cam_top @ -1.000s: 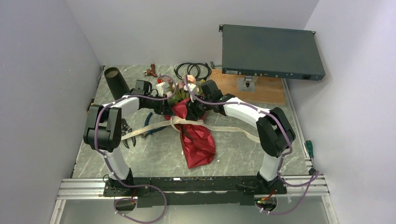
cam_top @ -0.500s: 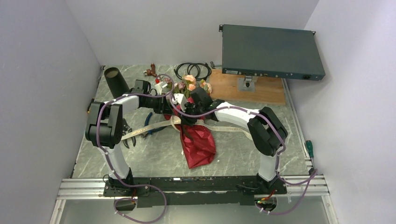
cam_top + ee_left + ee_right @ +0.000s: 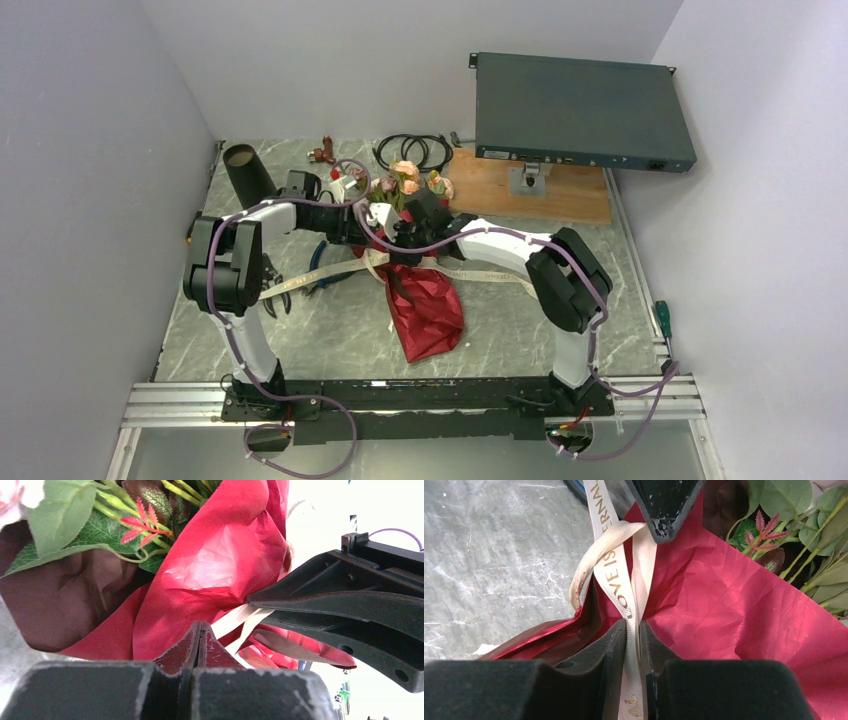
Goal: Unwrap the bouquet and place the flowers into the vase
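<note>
Right gripper pinches ribbon; left gripper closed against red wrap. Risk: knot could tighten under pull, drag bouquet, crush roses.

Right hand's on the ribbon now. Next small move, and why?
Probably pull the right hand back, away from the bouquet, to slide the tie loose: it pinches the ribbon, still looped round the wrap, with the left hand shut beside it.

The top external view looks down from above and behind the near edge over the whole table. Both wrist views press close to the bouquet. The left faces its paper side-on, and the right looks down along the ribbon onto the table. All three share the bouquet.
</note>
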`<state>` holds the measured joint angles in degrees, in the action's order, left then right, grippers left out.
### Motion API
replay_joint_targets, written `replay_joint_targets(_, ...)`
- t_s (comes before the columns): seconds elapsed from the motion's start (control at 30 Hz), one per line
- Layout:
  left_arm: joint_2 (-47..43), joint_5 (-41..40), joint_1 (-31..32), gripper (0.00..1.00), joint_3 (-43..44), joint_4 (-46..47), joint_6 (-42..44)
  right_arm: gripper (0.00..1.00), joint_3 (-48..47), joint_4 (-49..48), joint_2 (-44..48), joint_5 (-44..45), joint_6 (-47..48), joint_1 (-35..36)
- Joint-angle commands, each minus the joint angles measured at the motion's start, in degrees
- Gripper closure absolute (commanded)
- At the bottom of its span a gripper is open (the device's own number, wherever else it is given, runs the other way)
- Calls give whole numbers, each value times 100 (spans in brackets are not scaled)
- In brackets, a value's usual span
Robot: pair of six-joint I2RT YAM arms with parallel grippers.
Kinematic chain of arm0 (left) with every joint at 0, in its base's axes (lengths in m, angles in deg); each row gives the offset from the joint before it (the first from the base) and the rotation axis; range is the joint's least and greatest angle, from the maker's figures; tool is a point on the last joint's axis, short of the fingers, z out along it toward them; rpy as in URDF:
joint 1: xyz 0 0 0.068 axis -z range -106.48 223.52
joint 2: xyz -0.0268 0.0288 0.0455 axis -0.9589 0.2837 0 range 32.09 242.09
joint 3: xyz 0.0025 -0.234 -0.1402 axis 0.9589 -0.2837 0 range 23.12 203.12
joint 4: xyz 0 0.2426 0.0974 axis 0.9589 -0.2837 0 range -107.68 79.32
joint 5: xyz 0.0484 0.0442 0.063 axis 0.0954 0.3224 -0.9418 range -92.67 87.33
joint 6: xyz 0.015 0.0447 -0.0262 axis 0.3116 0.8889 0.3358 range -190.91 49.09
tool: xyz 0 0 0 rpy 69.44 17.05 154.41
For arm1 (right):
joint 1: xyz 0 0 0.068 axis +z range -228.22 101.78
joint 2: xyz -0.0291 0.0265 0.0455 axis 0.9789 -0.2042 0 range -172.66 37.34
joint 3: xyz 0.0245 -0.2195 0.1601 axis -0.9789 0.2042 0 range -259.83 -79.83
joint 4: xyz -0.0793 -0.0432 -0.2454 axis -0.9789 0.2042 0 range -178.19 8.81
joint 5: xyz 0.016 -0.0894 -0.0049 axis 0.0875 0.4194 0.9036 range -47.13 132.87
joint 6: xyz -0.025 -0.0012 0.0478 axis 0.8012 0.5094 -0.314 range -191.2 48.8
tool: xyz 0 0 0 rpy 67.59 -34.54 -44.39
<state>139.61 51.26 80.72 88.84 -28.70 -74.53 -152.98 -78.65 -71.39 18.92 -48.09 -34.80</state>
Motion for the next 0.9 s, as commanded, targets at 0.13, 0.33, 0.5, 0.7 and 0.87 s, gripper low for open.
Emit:
replay_joint_targets(0.13,-132,-150,-196,100,250,-271,291,80,-79,277,625,265,-153,-125)
replay_joint_targets(0.33,-294,-339,-256,100,199,-377,740,92,118,589,915,245,-291,-299)
replay_joint_targets(0.5,-434,-506,-326,100,180,-567,1002,100,452,785,1246,209,-299,-497)
replay_joint_targets(0.7,-585,-694,-443,100,105,-641,1149,100,1124,1133,1875,111,-220,-960)
replay_joint_targets(0.87,-700,-751,-465,100,57,-645,1285,93,1570,1370,2305,108,151,-1142)
